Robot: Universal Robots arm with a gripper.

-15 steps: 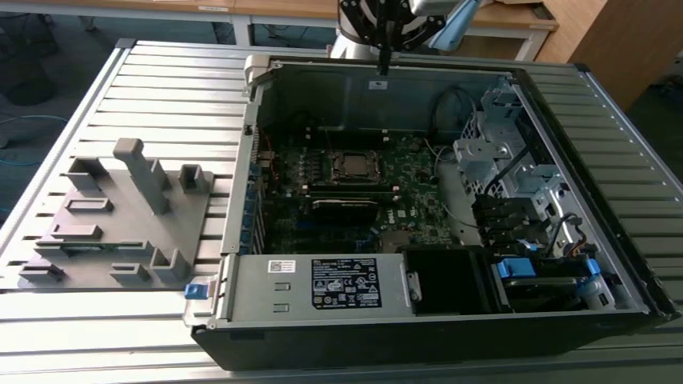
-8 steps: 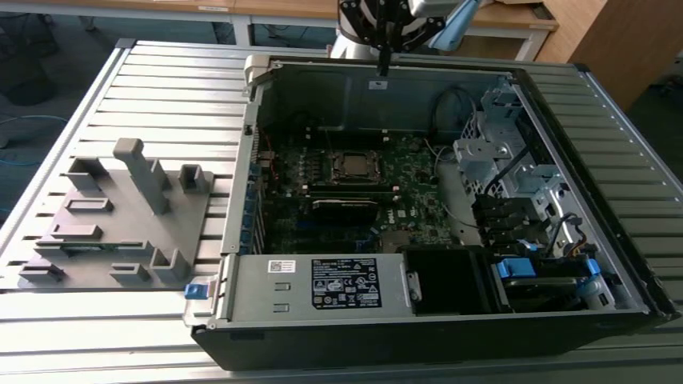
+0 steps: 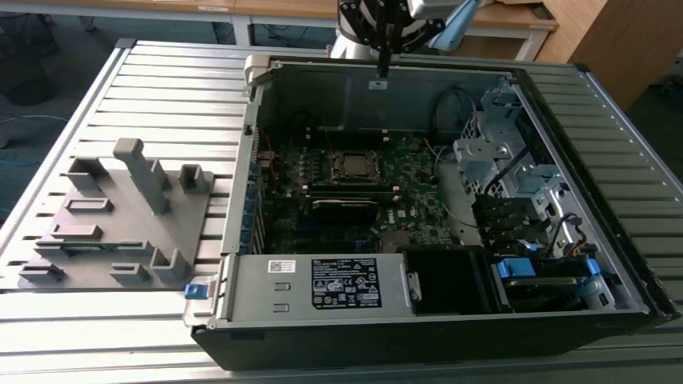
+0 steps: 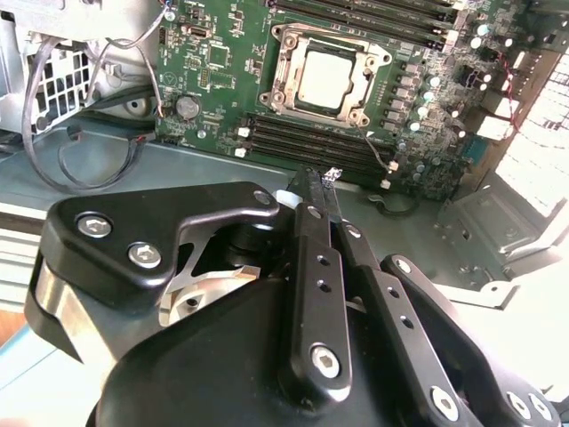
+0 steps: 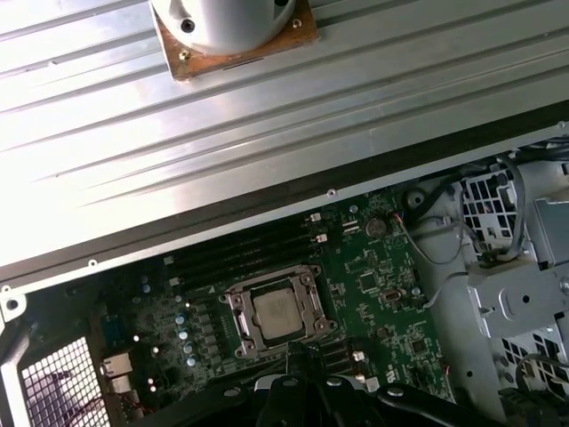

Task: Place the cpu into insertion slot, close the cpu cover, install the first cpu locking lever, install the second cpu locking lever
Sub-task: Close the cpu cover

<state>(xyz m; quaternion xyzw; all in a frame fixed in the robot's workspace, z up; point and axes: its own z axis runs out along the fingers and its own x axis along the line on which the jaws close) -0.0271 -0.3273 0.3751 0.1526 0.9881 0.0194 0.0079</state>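
A single robot gripper (image 3: 382, 74) hung at the upper centre of the exterior view, above the far wall of one open computer case (image 3: 427, 328) lying on a ribbed metal table (image 3: 160, 88). In the second wrist view its two fingers (image 4: 307, 231) were pressed together, with nothing visible between them. The one cpu (image 4: 331, 80), a dull silver square, sat inside the one insertion slot (image 3: 333, 166) on the green motherboard (image 3: 411, 180), near the middle of the exterior view and well apart from the gripper. The one cpu cover (image 4: 293, 71) seemed to lie flat as a silvery frame around the chip. So placing the cpu looked done, and closing the cover probably was too. Whether the two locking levers were latched was too small to tell. One grey fixture tray (image 3: 117, 240) lay at the exterior view's left, beside the case.
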